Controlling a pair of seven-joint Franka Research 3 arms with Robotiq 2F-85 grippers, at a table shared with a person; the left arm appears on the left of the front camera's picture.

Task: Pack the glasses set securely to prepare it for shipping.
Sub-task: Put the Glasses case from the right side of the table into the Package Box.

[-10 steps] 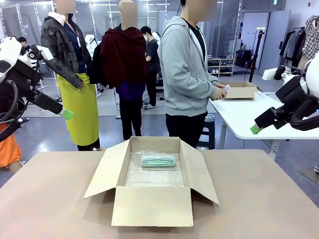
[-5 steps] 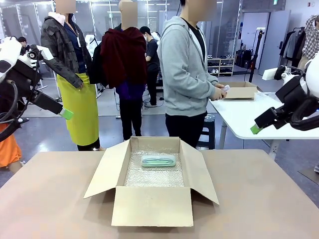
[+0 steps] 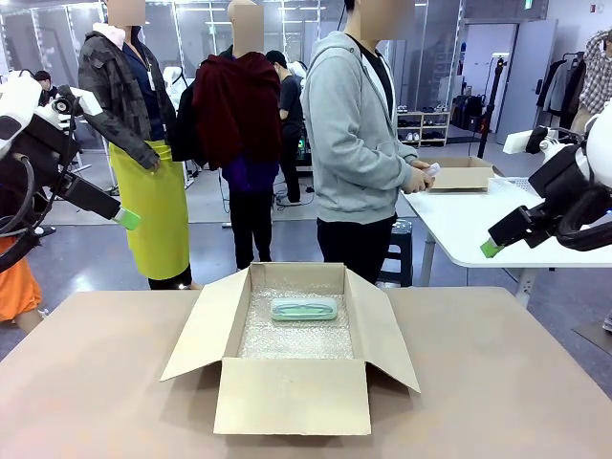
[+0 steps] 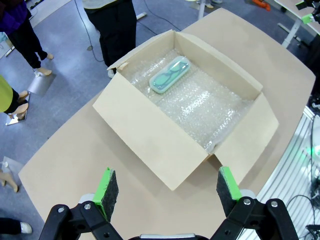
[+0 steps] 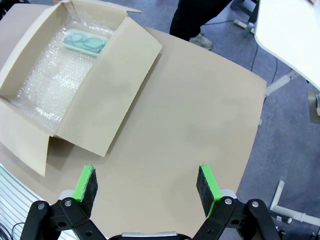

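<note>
Left hand (image 4: 166, 186): raised high over the near left of the tan worktop (image 3: 96, 382). Its green-padded fingers (image 4: 106, 187) are spread wide with nothing between them.

Right hand (image 5: 146, 184): also wide open and empty, held up off the right side, looking down on bare worktop.

Between my two hands, mid-worktop: an open brown cardboard box (image 3: 292, 397), all four flaps folded outward. Its floor is lined with clear bubble wrap (image 3: 296, 342).

The pale mint green oblong glasses case (image 3: 304, 308) lies flat on the wrap against the far wall of the box, long side running left to right. Dark frames show through its lid. It is well apart from both hands.

Far edge: a person in a grey hooded top (image 3: 359, 143) faces right toward a white table (image 3: 469, 225). Their hands (image 3: 419, 177) hold something small and pale, too small to tell what.
</note>
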